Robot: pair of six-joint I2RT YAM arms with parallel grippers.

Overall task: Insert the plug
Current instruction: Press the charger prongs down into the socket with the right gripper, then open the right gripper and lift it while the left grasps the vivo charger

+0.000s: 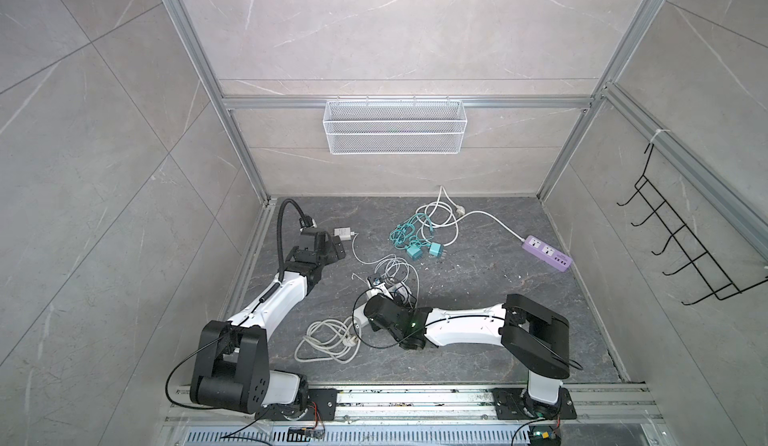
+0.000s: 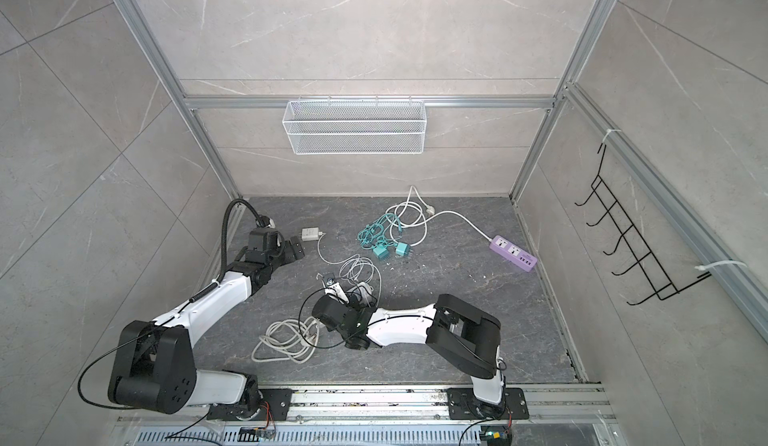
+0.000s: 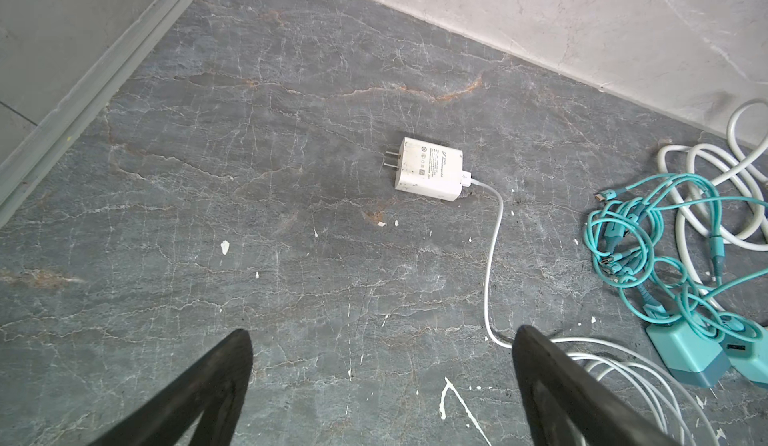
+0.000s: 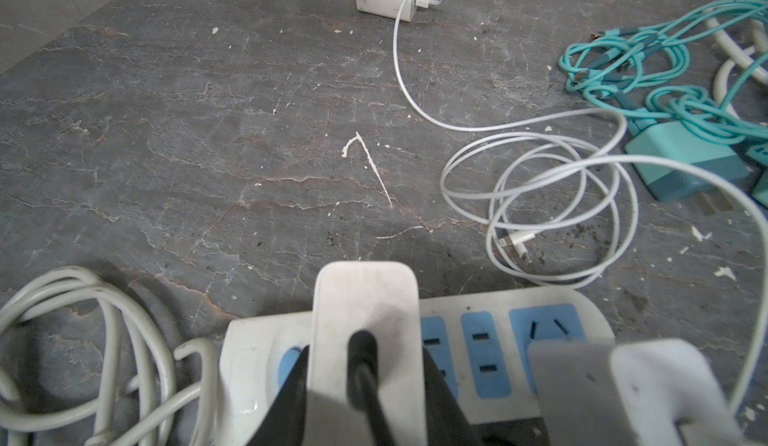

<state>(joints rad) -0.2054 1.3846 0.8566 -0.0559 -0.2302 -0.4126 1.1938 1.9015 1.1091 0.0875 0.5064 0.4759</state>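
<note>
My right gripper [image 4: 365, 367] is shut on a white plug [image 4: 365, 311] with a black cable running from its back. The plug stands over the left end of a white power strip [image 4: 590, 311] with blue sockets, covering one socket; its prongs are hidden. In both top views this strip [image 1: 400, 288] [image 2: 363, 288] lies mid-floor under the right gripper. My left gripper [image 3: 382, 334] [image 1: 336, 253] hangs open and empty above the floor, short of a white charger [image 3: 430, 170] [image 1: 343, 232].
A second white block [image 4: 648, 390] sits on the strip beside the plug. Teal chargers and cables [image 1: 424, 251], a purple power strip [image 1: 546, 253] and a white cable coil [image 1: 328, 340] lie around. A thin white cable [image 4: 540, 199] loops nearby.
</note>
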